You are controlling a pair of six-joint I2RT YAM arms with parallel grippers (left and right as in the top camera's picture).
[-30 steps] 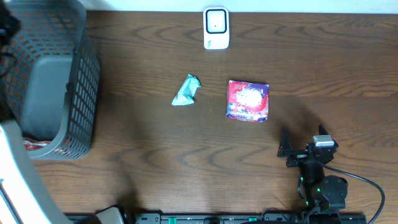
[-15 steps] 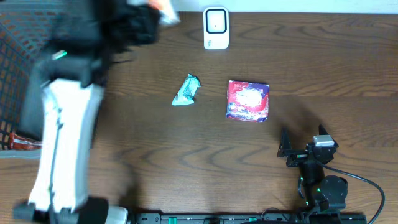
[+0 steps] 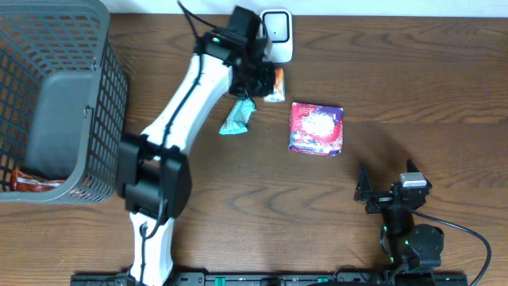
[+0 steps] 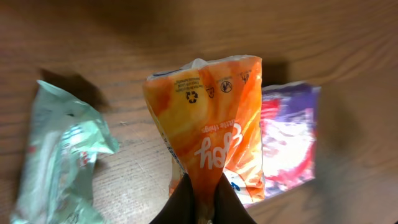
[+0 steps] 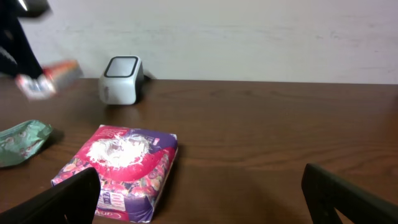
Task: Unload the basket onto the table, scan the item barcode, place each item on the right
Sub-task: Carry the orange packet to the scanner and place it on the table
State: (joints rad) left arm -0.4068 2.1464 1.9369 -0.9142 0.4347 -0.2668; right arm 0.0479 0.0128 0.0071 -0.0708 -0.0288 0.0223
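Observation:
An orange snack packet hangs pinched at one end in my left gripper, which is shut on it. It sits just below the white barcode scanner at the table's back edge. In the left wrist view the orange packet points away from the gripper, above the wood. The right wrist view shows the scanner left of centre, with the blurred orange packet to its left. My right gripper stands open at the front right, its jaws wide with nothing between them.
A teal packet lies under the left arm. A red and purple packet lies right of it. A grey mesh basket fills the left side, with a red item in it.
My left arm has swung from the basket at the left over to the scanner, carrying the orange packet. The right arm has not moved.

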